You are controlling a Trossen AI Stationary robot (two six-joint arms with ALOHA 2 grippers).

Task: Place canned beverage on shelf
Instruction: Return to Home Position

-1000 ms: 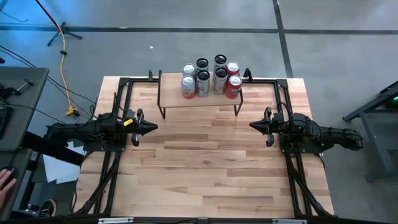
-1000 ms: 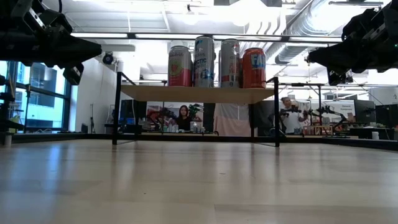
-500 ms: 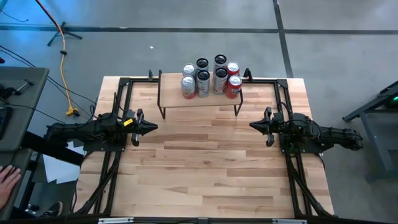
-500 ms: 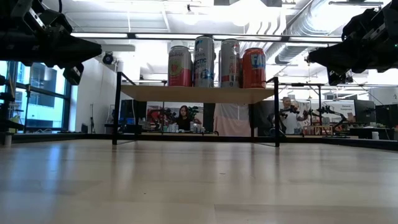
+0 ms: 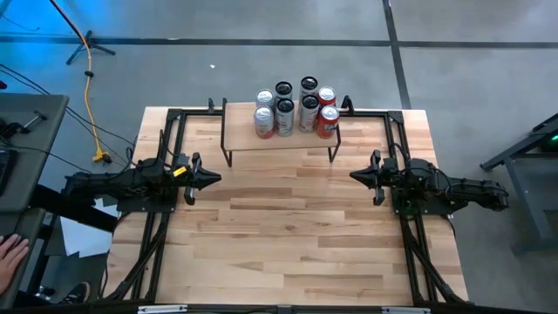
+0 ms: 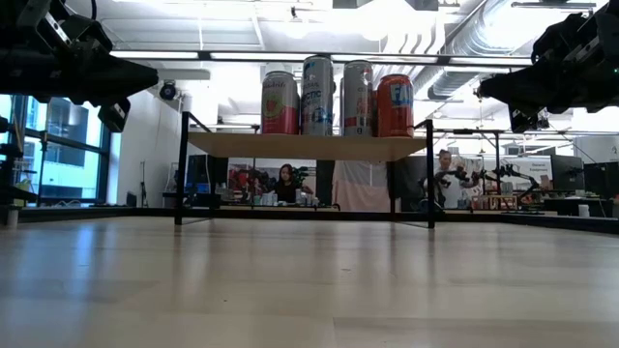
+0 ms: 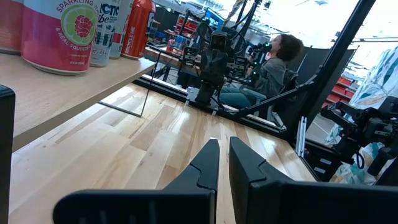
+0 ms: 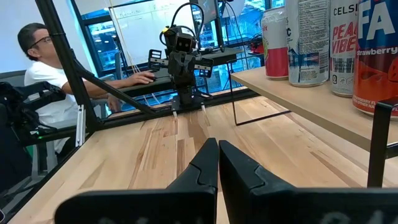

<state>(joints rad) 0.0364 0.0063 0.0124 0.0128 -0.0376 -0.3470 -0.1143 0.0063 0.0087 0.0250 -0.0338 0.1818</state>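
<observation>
Nothing's moved on my side since a second ago: both arms are parked where they were. Left claw point(image 5: 212, 179) is over the table's point(image 5: 288, 244) left side and right claw point(image 5: 356, 175) over its right. Both are raised, pointing inward, fingers pinched nearly together, holding nothing. Eight cans point(image 5: 284, 113) stand upright in two rows on the shelf point(image 5: 279, 144), at the far edge. A person's hand point(image 5: 9, 259) off the table crept slightly.

I list from my station: shelf point(image 5: 279, 139), light wood top, black wire legs. Red cans point(image 5: 328, 119), red sides with white lettering. Silver cans point(image 5: 263, 119). Pink can point(image 7: 59, 28), raspberry print. Table point(image 5: 288, 227), pale wood planks.
</observation>
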